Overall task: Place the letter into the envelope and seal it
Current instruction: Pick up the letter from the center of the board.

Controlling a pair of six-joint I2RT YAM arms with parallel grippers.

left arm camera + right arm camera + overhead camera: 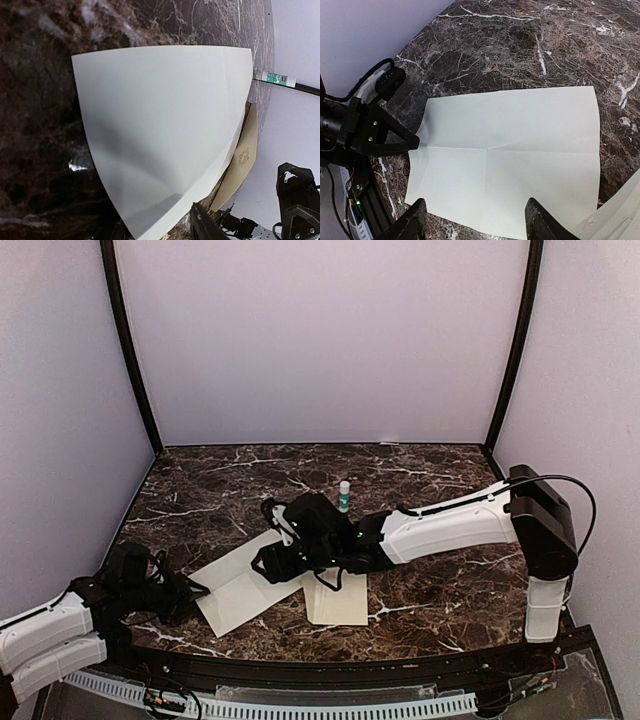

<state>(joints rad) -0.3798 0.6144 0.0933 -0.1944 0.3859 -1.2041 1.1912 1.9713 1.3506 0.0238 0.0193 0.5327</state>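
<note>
The letter point(240, 585) lies flat on the marble, a white sheet with crossing creases point(510, 150). To its right lies the cream envelope point(335, 600), emblem side up point(242, 160). My left gripper point(197, 590) is at the letter's left edge. In the right wrist view its fingertips point(412, 144) are still apart at that edge at the crease. In the left wrist view the sheet runs between its jaws point(160, 225), and both fingers show. My right gripper point(477, 222) hovers open over the letter's right part, its two fingers standing over the sheet's edge.
A small glue stick point(344, 496) with a green label stands behind the right arm point(450, 525); it also shows in the left wrist view point(277, 78). The envelope's edge point(615, 215) shows at the corner of the right wrist view. Purple walls enclose the table.
</note>
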